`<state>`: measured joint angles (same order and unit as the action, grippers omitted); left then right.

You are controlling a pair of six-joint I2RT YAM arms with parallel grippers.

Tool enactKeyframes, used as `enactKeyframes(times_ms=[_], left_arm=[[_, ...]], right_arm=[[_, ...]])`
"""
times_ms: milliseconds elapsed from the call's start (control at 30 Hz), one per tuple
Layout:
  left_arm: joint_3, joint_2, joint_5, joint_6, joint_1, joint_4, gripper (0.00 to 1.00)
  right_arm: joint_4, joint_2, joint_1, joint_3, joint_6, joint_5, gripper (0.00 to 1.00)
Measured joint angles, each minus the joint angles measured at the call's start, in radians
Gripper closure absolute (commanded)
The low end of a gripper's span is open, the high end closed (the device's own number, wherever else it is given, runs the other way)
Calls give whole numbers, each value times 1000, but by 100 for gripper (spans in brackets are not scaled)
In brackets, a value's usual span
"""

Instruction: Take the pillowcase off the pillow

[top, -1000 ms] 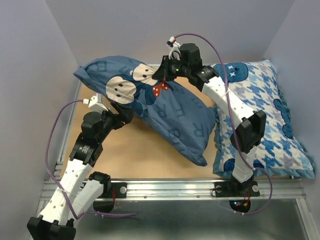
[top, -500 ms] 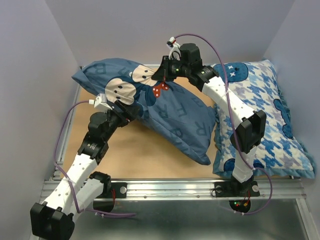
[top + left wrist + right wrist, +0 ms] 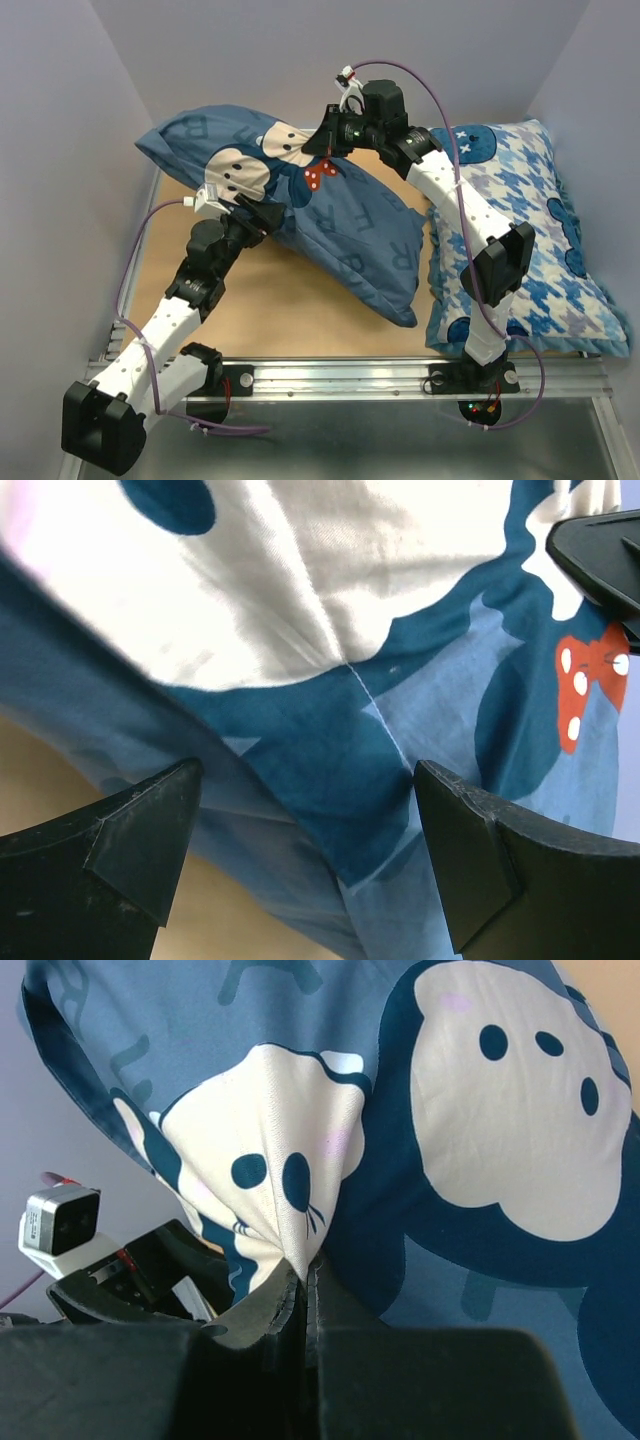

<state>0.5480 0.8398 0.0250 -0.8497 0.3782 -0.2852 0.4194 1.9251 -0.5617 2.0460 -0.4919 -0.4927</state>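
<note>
Pillowcase point(image 3: 340, 215) has been hoisted well up at the far left of the table point(image 3: 300, 300), fabric clamped by right gripper point(image 3: 330, 143) beside the bow point(image 3: 318, 176). Left gripper point(image 3: 262, 214) has been advanced against its lower edge, jaws apart (nothing gripped). Pillow still fully covered.

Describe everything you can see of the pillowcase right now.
The pillowcase is soft dark blue fabric printed with cream mouse faces, a red dotted bow and grey-blue letters. Plump and full, it lies slanted across the tan tabletop, far-left end raised. The right pincer is shut on a bunched fold near the bow; the left pincer is open at its near-left side.
</note>
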Motion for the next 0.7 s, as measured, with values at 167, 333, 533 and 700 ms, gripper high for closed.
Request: enactKeyframes(times_ms=[167, 333, 533, 700], left_arm=[[1, 41, -2, 6, 14, -83, 57], [33, 43, 0, 40, 46, -98, 100], [106, -34, -3, 88, 97, 8, 100], [261, -103, 0, 137, 128, 157, 100]], right_arm=[[1, 0, 0, 0, -6, -5, 99], [8, 0, 0, 0, 0, 0, 99], [41, -8, 0, 0, 55, 78, 89], [61, -26, -16, 0, 125, 206, 84]])
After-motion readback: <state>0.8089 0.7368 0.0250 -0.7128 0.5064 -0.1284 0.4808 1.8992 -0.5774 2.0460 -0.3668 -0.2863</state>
